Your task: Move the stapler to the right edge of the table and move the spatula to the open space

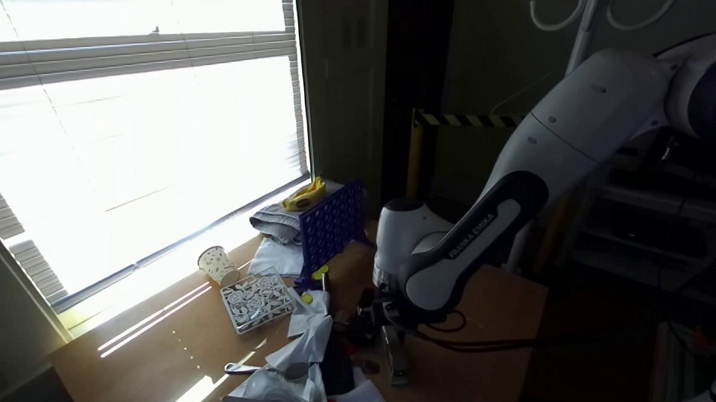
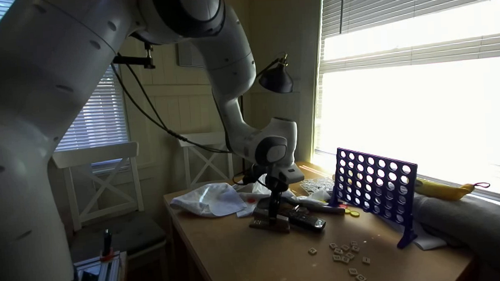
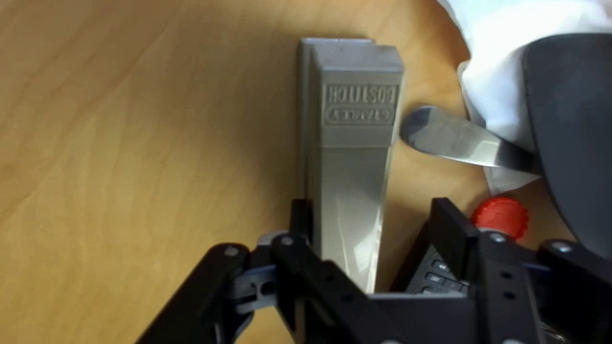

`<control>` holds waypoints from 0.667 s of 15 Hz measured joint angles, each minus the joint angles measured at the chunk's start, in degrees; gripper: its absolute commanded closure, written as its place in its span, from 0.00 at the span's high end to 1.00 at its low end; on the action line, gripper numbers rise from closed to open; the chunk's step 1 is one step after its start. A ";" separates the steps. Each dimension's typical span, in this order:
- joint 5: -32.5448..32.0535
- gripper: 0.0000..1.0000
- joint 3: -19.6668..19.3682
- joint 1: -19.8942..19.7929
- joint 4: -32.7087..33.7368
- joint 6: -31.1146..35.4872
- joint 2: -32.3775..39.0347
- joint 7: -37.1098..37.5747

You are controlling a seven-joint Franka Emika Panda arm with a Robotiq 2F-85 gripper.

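- Stapler [image 3: 356,143]: flat on the table [image 3: 143,167], in from the edges that show, along the 12-to-6 line of the wrist view; not at its goal, so grasping looks like the step in hand;
- gripper [image 3: 375,222]: spread partway around the stapler's 6 o'clock part, gripping nothing; 9 o'clock finger [image 3: 301,217] against or just beside one long side, cannot tell which; 3 o'clock finger [image 3: 452,239] apart from it; set across the narrow body, presumably so that closing pinches both flanks;
- remote [image 3: 437,276]: at 5 o'clock, partly hidden behind that second finger; near enough that it might be nudged;
- metal handle [image 3: 459,141]: at 3 o'clock, its tip by the stapler; beyond it the likely spatula [image 3: 573,129], a dark blade overlapping a white sheet [image 3: 502,71]; red disc [image 3: 501,217] at 4 o'clock;
- in an exterior view: tiles [image 2: 344,259] at 4 o'clock from the stapler, rack [image 2: 374,180] at 2 o'clock; such clutter would favour lifting over dragging.
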 measured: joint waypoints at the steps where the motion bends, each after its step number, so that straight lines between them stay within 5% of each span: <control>1: 0.00 0.31 -0.25 0.34 0.41 -0.01 0.13 0.00; 4: 0.00 0.11 -0.84 1.16 0.81 -0.04 0.20 0.00; 10: 1.01 0.11 -0.95 1.06 -0.13 -3.65 -2.83 -0.44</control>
